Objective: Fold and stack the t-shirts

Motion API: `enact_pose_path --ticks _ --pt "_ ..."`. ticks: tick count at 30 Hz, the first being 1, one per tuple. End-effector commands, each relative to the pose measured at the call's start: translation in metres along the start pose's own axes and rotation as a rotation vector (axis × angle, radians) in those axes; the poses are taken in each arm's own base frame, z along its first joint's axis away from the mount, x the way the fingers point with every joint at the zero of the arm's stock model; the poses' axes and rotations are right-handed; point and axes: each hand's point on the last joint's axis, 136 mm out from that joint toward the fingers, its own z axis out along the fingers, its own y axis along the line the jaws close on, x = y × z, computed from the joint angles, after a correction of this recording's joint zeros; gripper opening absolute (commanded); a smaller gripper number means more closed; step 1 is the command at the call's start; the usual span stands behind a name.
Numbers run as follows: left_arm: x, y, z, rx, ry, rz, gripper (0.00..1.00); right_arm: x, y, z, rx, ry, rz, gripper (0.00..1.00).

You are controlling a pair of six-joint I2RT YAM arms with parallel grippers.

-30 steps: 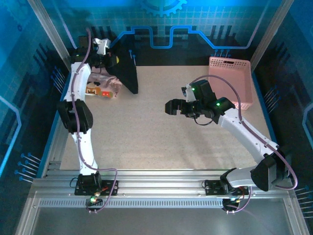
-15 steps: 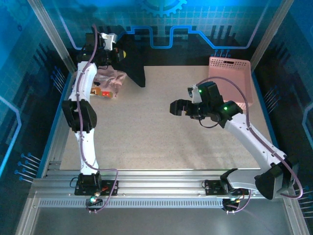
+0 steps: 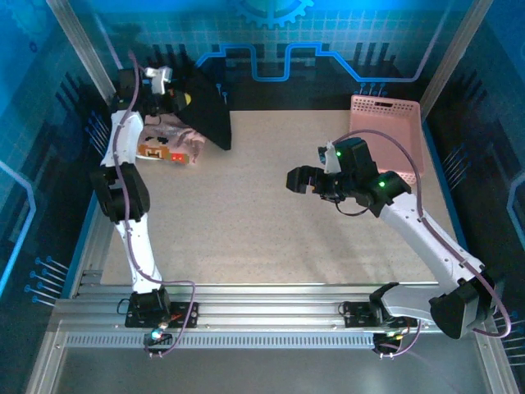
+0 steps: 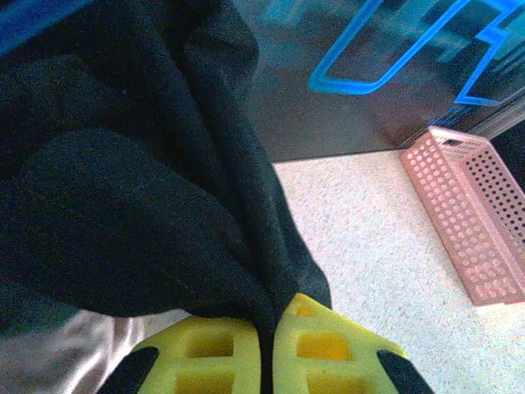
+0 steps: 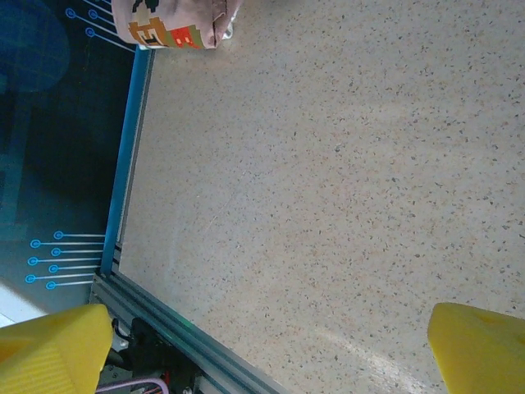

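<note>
Black t-shirt (image 3: 207, 115), upper left, is clamped in the left gripper (image 4: 267, 332); best lay it on the pink shirt in the far left corner, the left gripper working alone.

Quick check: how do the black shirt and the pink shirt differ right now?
The black shirt is plain; the pink shirt carries an orange and red print. The black shirt is pinched in the shut left tool; the pink shirt lies folded on the table, ungripped. The pink one sits in the far left corner, the black one hanging over it.
</note>
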Motion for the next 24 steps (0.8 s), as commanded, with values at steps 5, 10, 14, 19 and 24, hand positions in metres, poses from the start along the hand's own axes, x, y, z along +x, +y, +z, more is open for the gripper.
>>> enact_pose_path --ticks 5,10,14,19,24 --pt "0.023 0.011 -0.045 0.028 -0.012 -0.064 0.0 -0.001 0.003 0.004 -0.024 0.001 0.025 1.0" --pt "0.025 0.04 -0.076 -0.037 -0.056 -0.111 0.0 0.0 0.003 0.008 -0.023 0.014 0.023 1.0" --pt "0.019 0.05 -0.089 -0.061 -0.079 -0.118 0.0 0.0 0.002 0.013 -0.022 0.029 0.023 1.0" --pt "0.018 0.064 -0.096 -0.087 -0.09 -0.128 0.0 -0.004 0.006 0.017 -0.027 0.046 0.009 1.0" --pt "0.018 0.088 -0.107 -0.121 -0.113 -0.165 0.0 -0.009 0.01 0.022 -0.034 0.062 0.002 1.0"
